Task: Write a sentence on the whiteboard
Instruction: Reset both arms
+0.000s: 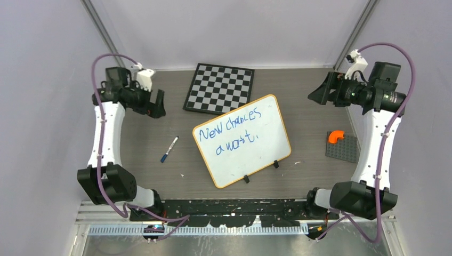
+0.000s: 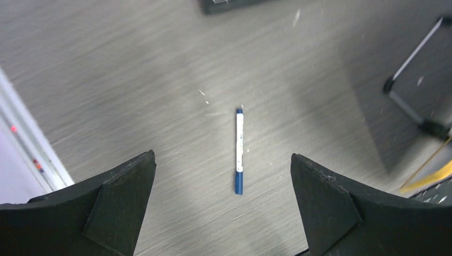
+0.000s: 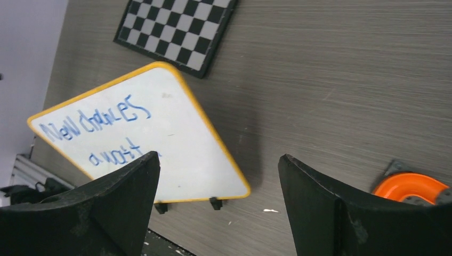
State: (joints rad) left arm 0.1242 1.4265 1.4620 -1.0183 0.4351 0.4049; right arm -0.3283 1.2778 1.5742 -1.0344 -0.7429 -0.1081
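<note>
Whiteboard [image 1: 242, 140]: flat on counter [image 1: 309, 170], tilted, beside chessboard [image 1: 219, 88]; blue writing
Marker [image 1: 169, 149]: on counter, left of whiteboard
Left fingers [image 1: 157, 105]: released, empty
Right fingers [image 1: 320, 92]: released, empty

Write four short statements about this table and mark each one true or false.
1. The whiteboard carries blue handwriting. True.
2. The left gripper holds the marker. False: its jaws are open and the marker lies on the table.
3. The chessboard lies beyond the whiteboard, toward the table's far edge. True.
4. The right gripper is shut on the orange piece. False: it is open, and the orange piece sits on a grey plate.
</note>
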